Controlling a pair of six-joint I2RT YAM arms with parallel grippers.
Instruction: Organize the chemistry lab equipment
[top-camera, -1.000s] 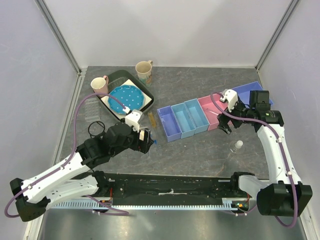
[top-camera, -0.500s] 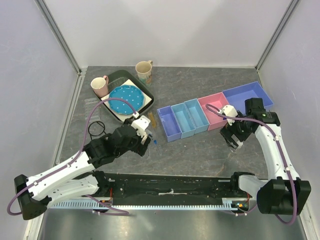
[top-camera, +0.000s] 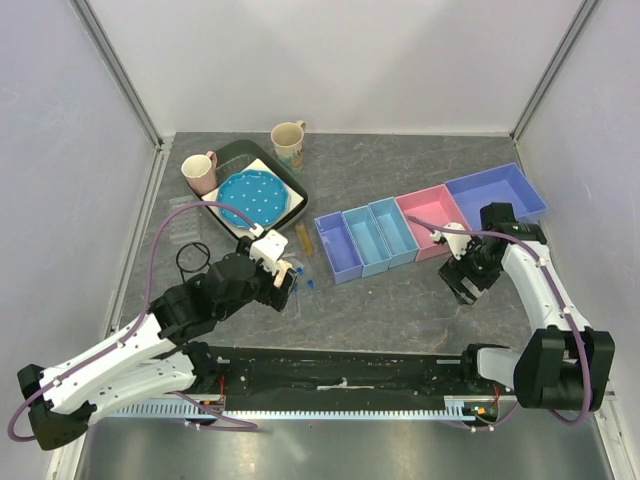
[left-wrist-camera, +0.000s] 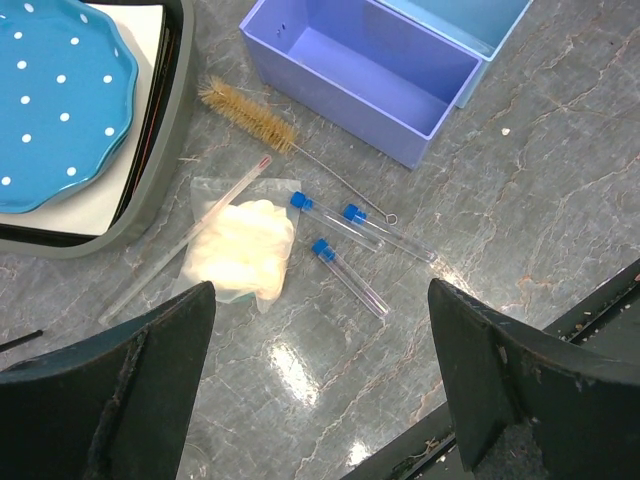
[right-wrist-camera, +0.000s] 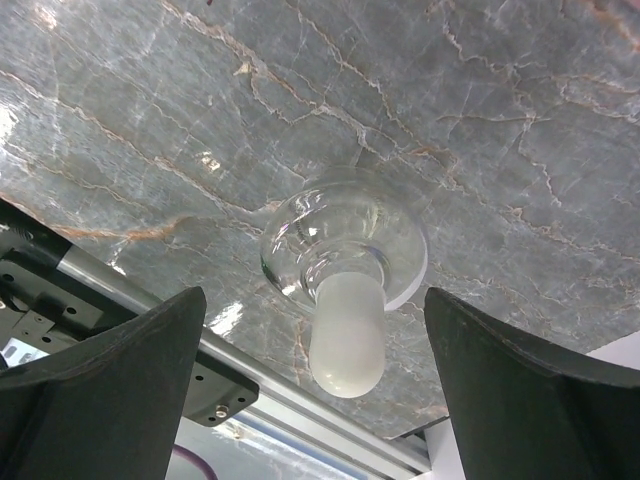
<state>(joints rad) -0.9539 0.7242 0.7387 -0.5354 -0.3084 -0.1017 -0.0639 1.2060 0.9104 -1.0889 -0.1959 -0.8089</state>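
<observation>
1. Where the table's left side begins, a black wire ring (top-camera: 192, 257) lies flat, well apart from my fingers. Behind it a pink mug (top-camera: 198, 170) and a cream mug (top-camera: 288, 140) stand beside a dark tray (top-camera: 226, 152) that carries a blue dotted plate (top-camera: 250, 196).
2. My left gripper (left-wrist-camera: 320, 292) hovers over the bare table just in front of the tray. Its fingers are spread wide and pinch nothing.
3. Under it a whitish bag (left-wrist-camera: 240, 250) lies flat, near the tray's corner. A thin clear rod (left-wrist-camera: 185, 245) lies slantwise across the bag's left edge.
4. Three blue-capped tubes (left-wrist-camera: 345, 275) lie on their sides just right of the bag, on the table and outside every bin.
5. A brush (left-wrist-camera: 245, 110) with tan bristles lies between the tray and the purple bin (left-wrist-camera: 360, 70). Its wire handle runs down toward the tubes.
6. Five bins stand side by side: the purple one, two light blue (top-camera: 393, 230), a pink bin (top-camera: 432, 220) and a large blue bin (top-camera: 497, 193).
7. My right gripper (right-wrist-camera: 312, 300) hangs over a small clear flask (right-wrist-camera: 345, 260) with a white stopper. The flask stands upright on the table in front of the pink bin. My fingers are spread to either side of it and do not touch it.
</observation>
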